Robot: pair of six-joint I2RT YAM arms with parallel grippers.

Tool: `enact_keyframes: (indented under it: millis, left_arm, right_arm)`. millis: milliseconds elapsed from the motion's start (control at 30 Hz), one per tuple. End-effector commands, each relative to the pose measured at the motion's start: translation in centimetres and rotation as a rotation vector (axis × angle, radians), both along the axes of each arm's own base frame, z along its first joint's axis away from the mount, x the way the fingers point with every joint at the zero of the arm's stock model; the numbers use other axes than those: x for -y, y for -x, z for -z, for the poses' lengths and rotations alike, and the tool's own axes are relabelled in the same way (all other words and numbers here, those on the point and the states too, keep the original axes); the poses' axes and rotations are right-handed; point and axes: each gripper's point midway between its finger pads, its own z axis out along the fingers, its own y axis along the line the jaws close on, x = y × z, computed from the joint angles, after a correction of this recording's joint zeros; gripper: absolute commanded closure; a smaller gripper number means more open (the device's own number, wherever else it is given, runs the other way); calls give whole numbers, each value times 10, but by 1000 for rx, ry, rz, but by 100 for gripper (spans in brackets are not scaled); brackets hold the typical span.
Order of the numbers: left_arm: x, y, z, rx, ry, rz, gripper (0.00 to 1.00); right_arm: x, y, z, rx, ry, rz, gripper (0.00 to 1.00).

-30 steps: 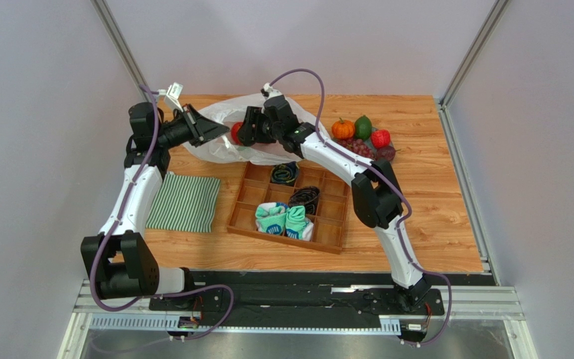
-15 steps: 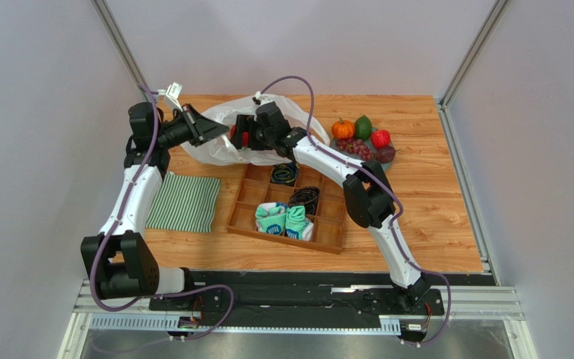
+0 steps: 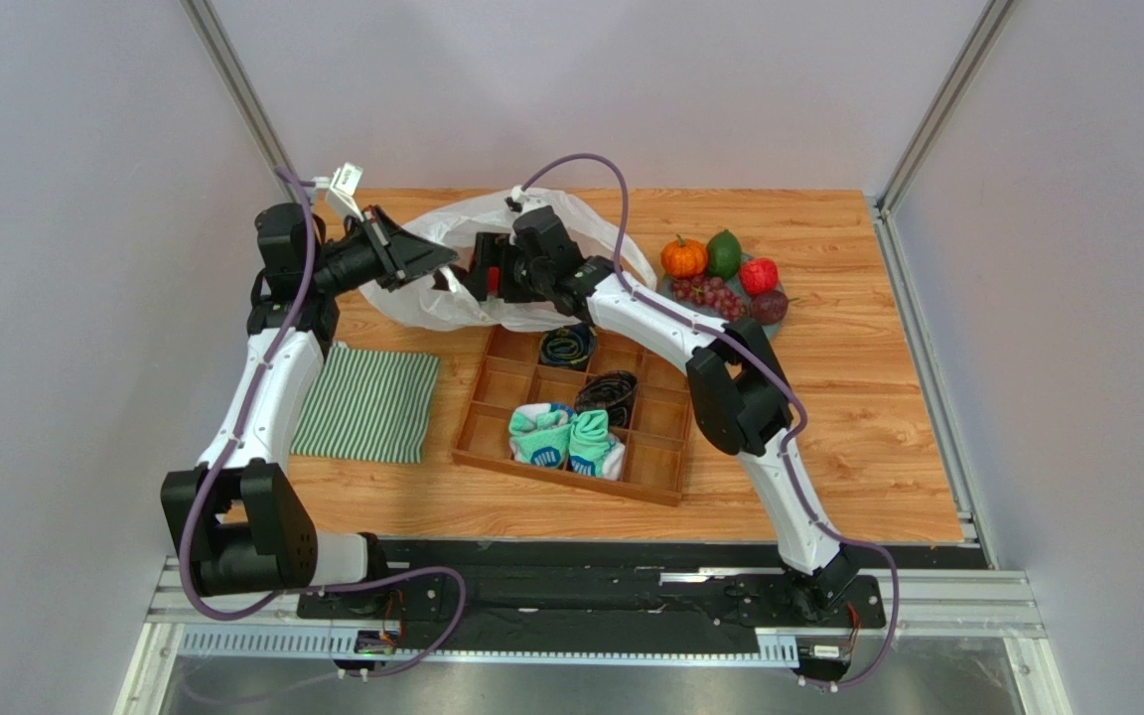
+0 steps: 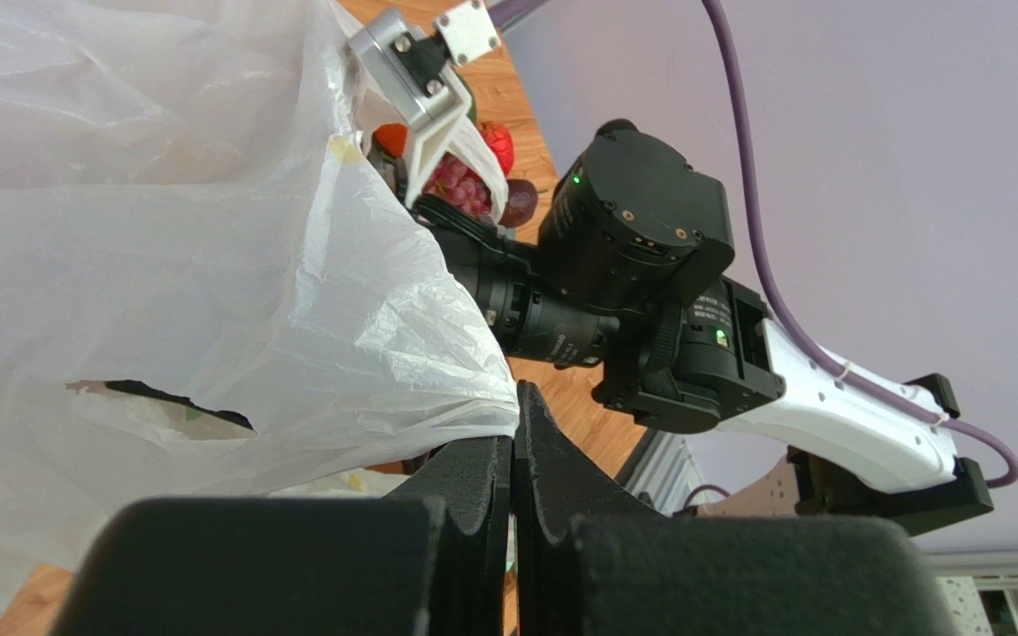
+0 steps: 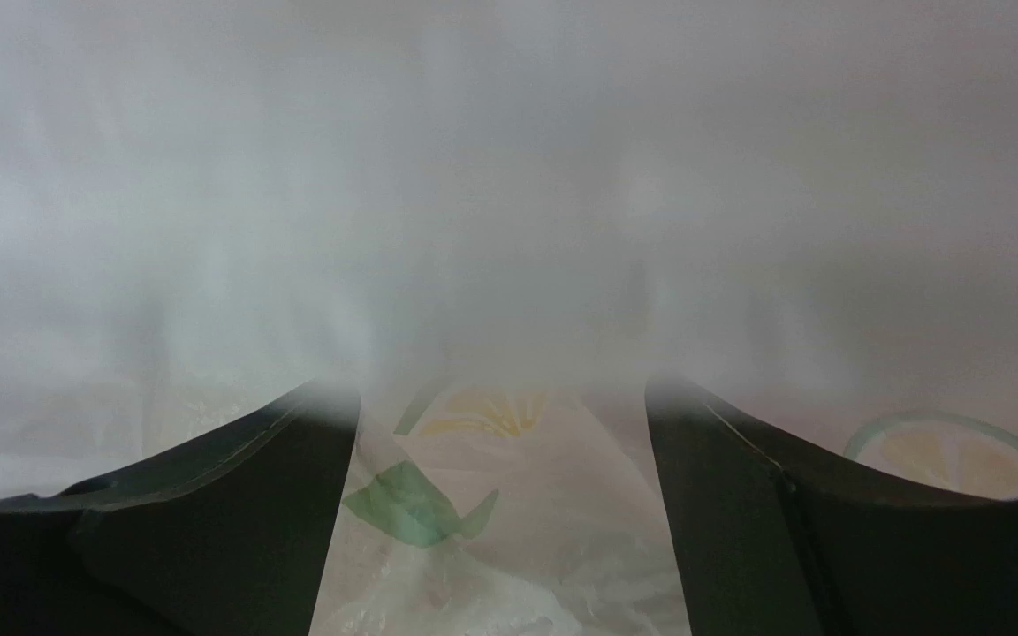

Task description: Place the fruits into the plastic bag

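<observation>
White plastic bag (image 4: 143, 239) around right tool (image 5: 501, 404)

No readable text, labels or numbers anywhere.

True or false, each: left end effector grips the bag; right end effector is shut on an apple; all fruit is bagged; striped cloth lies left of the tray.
1. The left end effector pinches the bag. True.
2. The right end effector is shut on an apple. False: its fingers are apart inside the bag, with nothing between them.
3. All fruit is bagged. False: a pumpkin, an apple and grapes sit on the table.
4. The striped cloth lies left of the tray. True.
</observation>
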Motion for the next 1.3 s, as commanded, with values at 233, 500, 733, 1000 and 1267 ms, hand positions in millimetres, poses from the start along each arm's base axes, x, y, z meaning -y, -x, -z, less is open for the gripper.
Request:
enact_keyframes:
  millis: [233, 500, 733, 1000, 1267]
  left_arm:
    - [-5, 8, -19, 79, -3, -4, 100]
    - [-5, 7, -18, 76, -3, -4, 100]
    - [-5, 7, -18, 73, -2, -7, 100]
    - [-5, 7, -17, 72, -2, -5, 100]
    - [-5, 7, -17, 72, -4, -7, 100]
  right_arm:
    - [49, 33, -110, 225, -12, 11, 18]
    - [142, 44, -127, 261, 122, 179, 22]
    - [249, 44, -85, 152, 220, 378, 23]
    - [362, 40, -57, 36, 263, 600, 24]
    - [419, 31, -28, -63, 328, 698, 15]
